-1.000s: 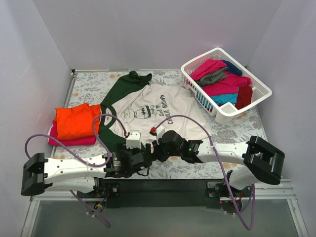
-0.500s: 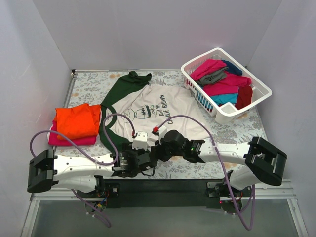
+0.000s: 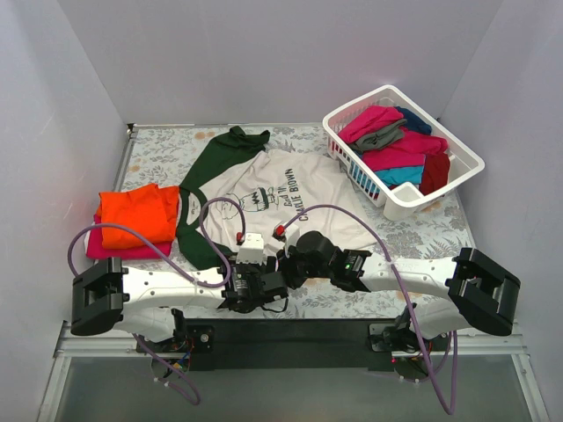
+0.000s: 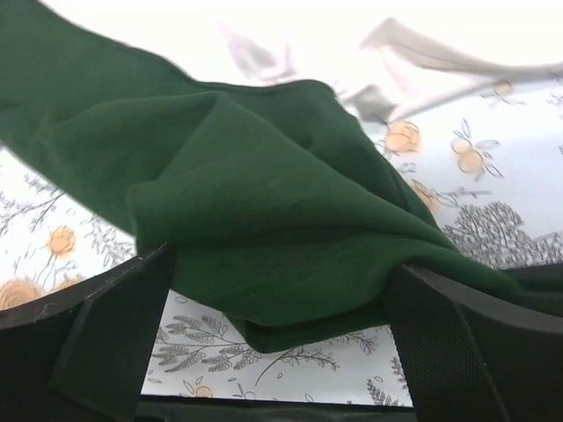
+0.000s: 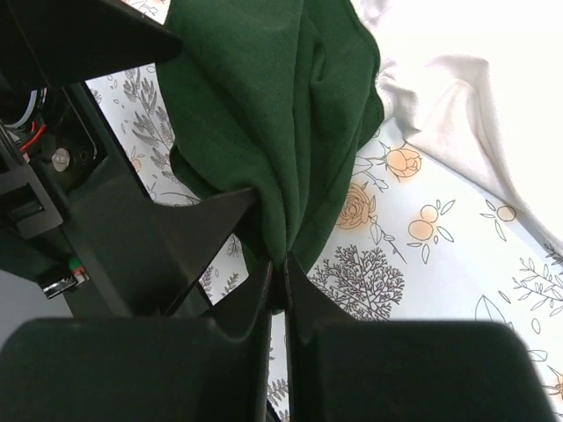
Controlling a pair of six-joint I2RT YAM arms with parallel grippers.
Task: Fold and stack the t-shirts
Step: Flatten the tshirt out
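Top external: seeing cream t-shirt (image 3: pixel 295 189) lying spread at centre of table cover (image 3: pixel 167 154), print up, near green sleeve (image 3: pixel 192 239) trailing toward arm bases. Pinching bunched fold of that sleeve with right gripper (image 5: pixel 280 268), fingers pressed together. Holding left gripper (image 4: pixel 281 264) spread wide, sleeve cloth draping between fingers. Noting folded orange shirt (image 3: pixel 134 214) sitting on magenta shirt (image 3: pixel 123 252) at left; loose shirts (image 3: pixel 396 145) heaping in basket (image 3: pixel 406 204) far right.

Even, bright overhead light; wrist views overexposed on white cloth.
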